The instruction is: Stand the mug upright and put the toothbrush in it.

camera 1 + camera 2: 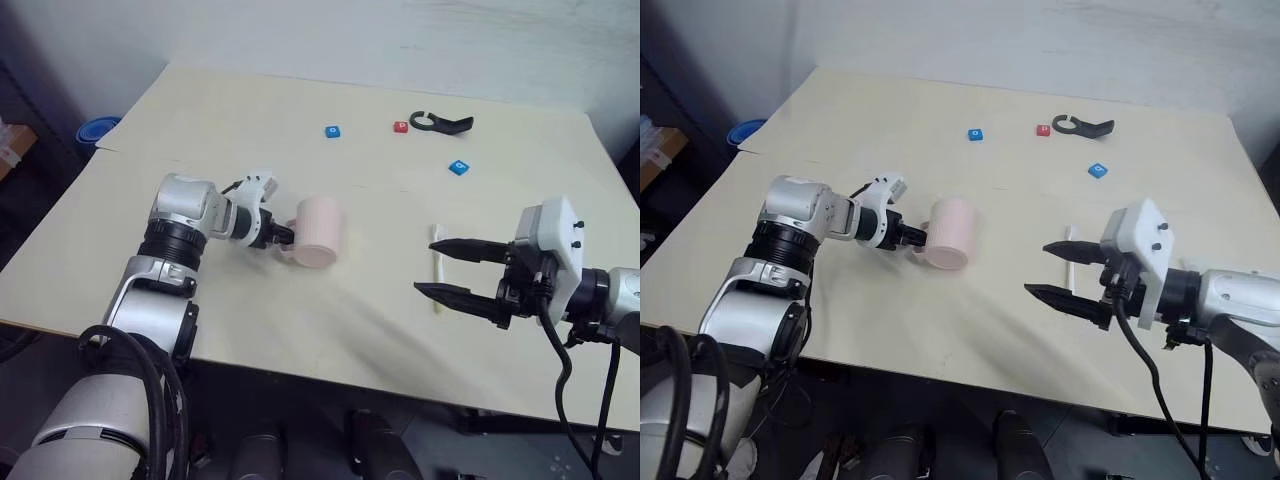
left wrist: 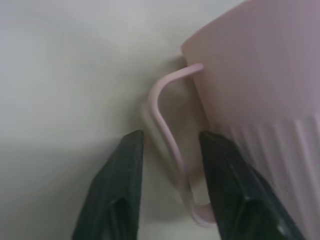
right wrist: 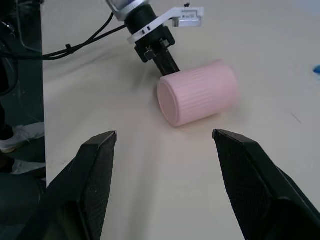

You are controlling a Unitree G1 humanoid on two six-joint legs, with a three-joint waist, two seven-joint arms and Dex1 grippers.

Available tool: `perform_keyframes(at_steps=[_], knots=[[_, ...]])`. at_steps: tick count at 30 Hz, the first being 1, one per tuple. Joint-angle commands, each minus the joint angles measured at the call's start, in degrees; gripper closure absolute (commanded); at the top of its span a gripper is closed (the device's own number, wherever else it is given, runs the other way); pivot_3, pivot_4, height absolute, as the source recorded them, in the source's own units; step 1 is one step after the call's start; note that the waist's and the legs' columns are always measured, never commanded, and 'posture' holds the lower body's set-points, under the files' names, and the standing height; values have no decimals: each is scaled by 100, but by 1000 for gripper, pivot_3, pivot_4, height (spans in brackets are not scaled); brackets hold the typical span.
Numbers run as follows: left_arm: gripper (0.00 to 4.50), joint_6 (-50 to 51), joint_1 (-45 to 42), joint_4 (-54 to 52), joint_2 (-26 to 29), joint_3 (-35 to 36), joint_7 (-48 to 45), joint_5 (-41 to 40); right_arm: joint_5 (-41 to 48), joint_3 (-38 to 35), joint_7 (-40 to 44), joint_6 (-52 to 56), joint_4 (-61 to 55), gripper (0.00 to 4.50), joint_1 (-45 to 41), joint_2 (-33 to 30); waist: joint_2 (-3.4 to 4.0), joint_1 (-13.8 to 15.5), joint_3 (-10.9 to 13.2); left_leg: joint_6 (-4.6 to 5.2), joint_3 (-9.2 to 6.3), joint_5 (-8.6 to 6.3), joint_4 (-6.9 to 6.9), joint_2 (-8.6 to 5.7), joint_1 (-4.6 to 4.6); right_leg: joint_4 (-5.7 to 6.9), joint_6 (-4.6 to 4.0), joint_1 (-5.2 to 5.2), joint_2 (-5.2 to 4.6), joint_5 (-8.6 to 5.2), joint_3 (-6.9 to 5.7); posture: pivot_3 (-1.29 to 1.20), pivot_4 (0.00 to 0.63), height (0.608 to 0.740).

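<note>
The pale pink mug (image 1: 320,232) lies on its side mid-table, with its mouth toward the front edge. My left gripper (image 1: 284,236) reaches in from the left and is open around the mug's thin handle (image 2: 167,135), one black finger on each side of the loop. The white toothbrush (image 1: 436,268) lies flat on the table to the right, pointing front to back. My right gripper (image 1: 424,265) hovers open just over the toothbrush with nothing between its fingers. It points left toward the mug (image 3: 197,92).
At the back of the cream table (image 1: 230,120) lie two small blue tiles (image 1: 333,131) (image 1: 458,167), a red tile (image 1: 401,127) and a black clip (image 1: 443,123). A blue bowl (image 1: 97,130) sits off the table's left edge.
</note>
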Motion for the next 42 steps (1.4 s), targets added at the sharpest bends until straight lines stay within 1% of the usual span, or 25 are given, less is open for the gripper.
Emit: perform_keyframes(at_steps=[1,4,7,12,15,17,21,22,24,26,27,30,31,34,36,38,42], knots=[[3769,-9,-14,273,-119,-113,-94,136,104,-195,-79,-149,-277,1330,125,21,0,-2,0,0,0,0,0,0,0,0,0,0,0,0,0,0,150,740],[4465,-8,-43,376,-145,-64,-101,192,129,-253,-63,-191,-335,1330,265,-23,0,-7,0,0,-2,0,0,2,-2,0,1,-1,1,0,-1,0,150,740],[4465,-7,-14,362,-136,42,-108,188,27,-314,-10,-242,-254,1330,330,-120,0,-7,0,1,-2,1,1,7,-2,1,3,0,-1,0,-1,0,150,740],[4465,-50,97,226,-18,293,10,171,-607,-207,-163,-436,74,1330,369,-232,0,-20,0,2,-2,1,1,7,-2,1,3,-1,-1,0,-1,0,150,740],[4500,-511,205,-9,-33,589,185,160,-489,-343,-119,-295,212,795,421,-212,0,-21,0,2,-2,1,1,9,-1,5,3,-2,-1,0,-1,0,150,740],[4500,-924,361,-518,-64,718,188,113,-458,-399,-60,-275,217,94,460,-236,1,-29,1,1,-2,2,1,13,-1,10,3,-3,-1,0,-1,0,150,740],[4500,-1237,793,-1738,-102,587,-4,21,-561,-402,-50,-294,281,41,402,-310,1,-30,1,-2,0,3,1,22,-3,12,3,-6,-6,1,2,0,150,740],[4500,-1517,976,-2160,-145,524,-5,49,-656,-364,-35,-331,323,41,358,-374,1,-29,1,-2,0,3,1,23,-3,11,3,-7,-5,0,1,0,150,740],[4500,-2443,1378,-2907,-321,496,164,181,-721,-291,-97,-243,438,41,245,-474,3,-19,2,-3,1,2,-1,23,-4,8,3,-7,-11,0,3,0,150,740],[4500,-3501,1851,-3447,-577,488,485,378,-482,-327,38,-72,358,41,286,-550,3,-7,2,-3,2,2,-1,26,-5,4,3,-7,-29,1,3,0,150,740],[4500,-3833,2010,-3572,-663,479,600,455,-389,-351,115,-24,303,41,323,-576,3,4,2,-3,2,2,-3,26,-4,2,3,-7,-33,1,2,0,150,740],[4500,-4781,2378,-3572,-911,359,1023,818,-326,-424,336,-55,128,41,436,-658,3,7,2,-3,5,2,-5,31,-4,-1,3,-7,-23,1,4,0,150,740],[4500,-5342,2487,-3534,-1003,283,1171,990,-278,-465,332,-32,124,41,419,-664,3,-4,2,-3,7,2,-4,30,-3,0,3,-7,-19,1,5,0,150,740],[4500,-6462,2730,-3353,-1263,200,1577,1311,-110,-534,156,95,191,41,327,-590,3,-8,2,-2,9,2,5,28,-3,2,7,-5,3,3,8,0,150,740],[4500,-6859,2917,-3185,-1458,195,1724,1351,-43,-515,-21,139,206,41,310,-487,3,-7,2,1,9,1,10,25,-3,1,10,-1,4,4,8,0,150,740],[4500,-6985,2999,-3010,-1608,226,1833,1349,-13,-481,-97,147,177,41,348,-444,3,-11,2,6,10,-2,12,25,-4,-4,12,2,4,5,9,0,150,740],[4500,-7339,3271,-2870,-1699,197,2090,1561,36,-481,-241,151,119,41,457,-371,3,-23,2,8,10,-3,12,25,-5,-7,12,1,8,5,9,0,150,740]])
